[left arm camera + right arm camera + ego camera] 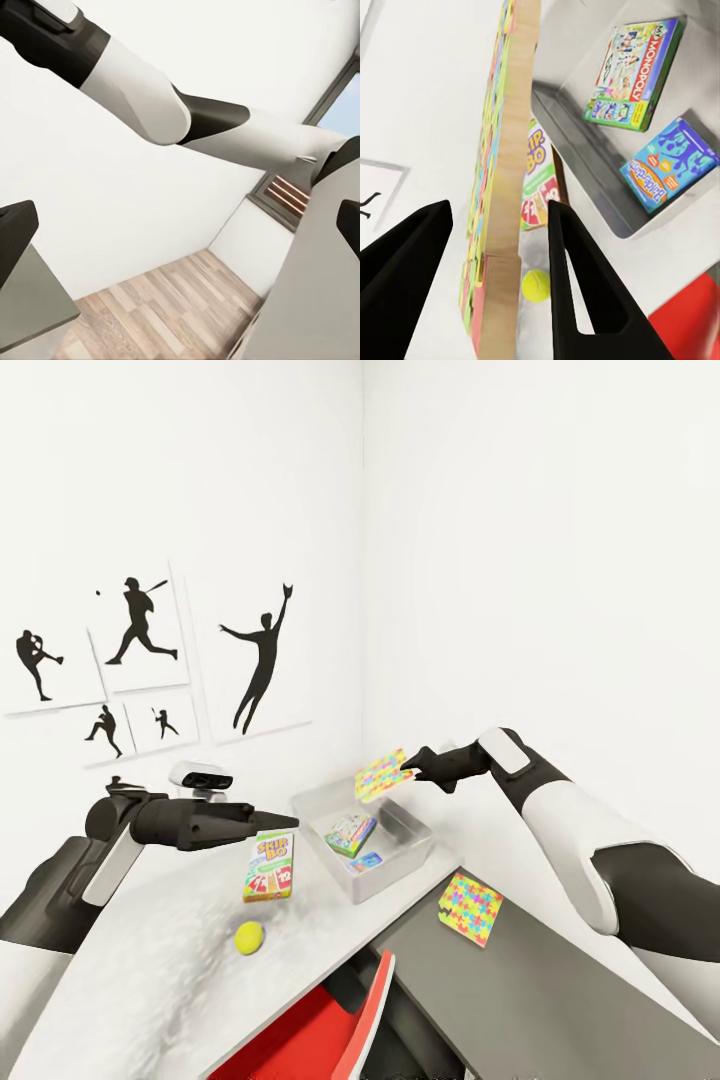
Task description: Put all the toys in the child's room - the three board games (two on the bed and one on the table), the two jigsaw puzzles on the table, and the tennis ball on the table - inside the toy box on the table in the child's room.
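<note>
We see the table (150,980) as a long pale grey top running into the room's corner, joined to a lower dark grey top (560,1000) on its right. On the pale top rest the toy box (400,865), pushed toward the corner, and the tennis ball (249,937) nearer us, well apart from the box. On the dark top lies one jigsaw puzzle (471,908), flat, close to the edge that meets the pale top.

Two board games (352,842) occupy the toy box (400,865); its right half lies free.
</note>
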